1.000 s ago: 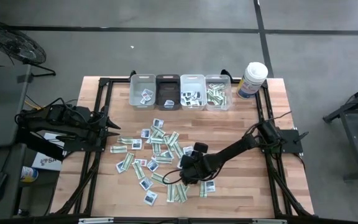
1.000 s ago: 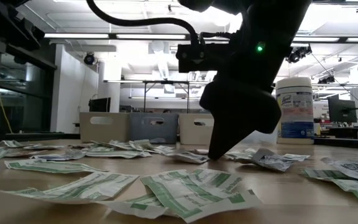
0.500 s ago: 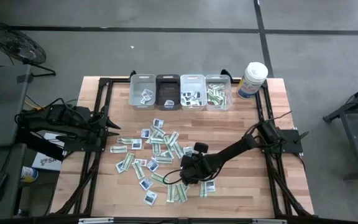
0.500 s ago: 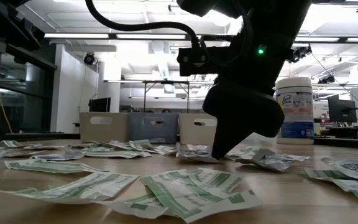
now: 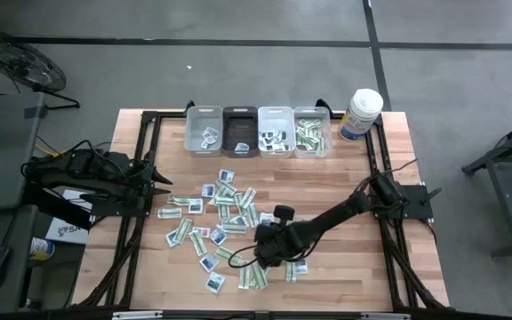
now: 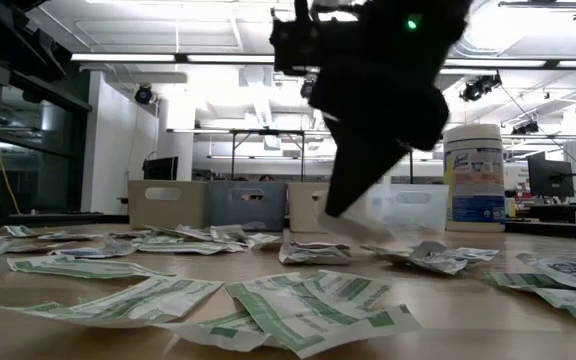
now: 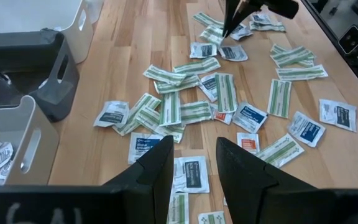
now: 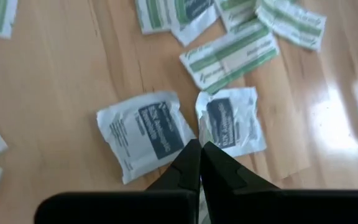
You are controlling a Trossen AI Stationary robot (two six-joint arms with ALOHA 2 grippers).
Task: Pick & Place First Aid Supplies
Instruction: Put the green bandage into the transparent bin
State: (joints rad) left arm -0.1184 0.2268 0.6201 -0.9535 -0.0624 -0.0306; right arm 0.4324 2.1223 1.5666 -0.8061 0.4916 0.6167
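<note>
From above, the right gripper (image 5: 269,246) sits over the near-middle of the wooden table (image 5: 345,191), at the edge of the scattered first aid packets (image 5: 225,213); four bins (image 5: 258,132) and a wipes canister (image 5: 361,113) line the far side. The left gripper (image 5: 161,185) waits at the left edge, part-open and empty.

At table height, a small pale packet corner (image 6: 353,228) seems pinched at the right gripper's tips, lifted clear of the pile. Judging by this, a straight rise should avoid dragging neighbours.

The right wrist view shows the fingers pressed together above two squarish white packets with dark-blue labels (image 8: 148,130); I cannot tell there what is held. Narrow green-striped strips (image 8: 232,55) lie beyond.
</note>
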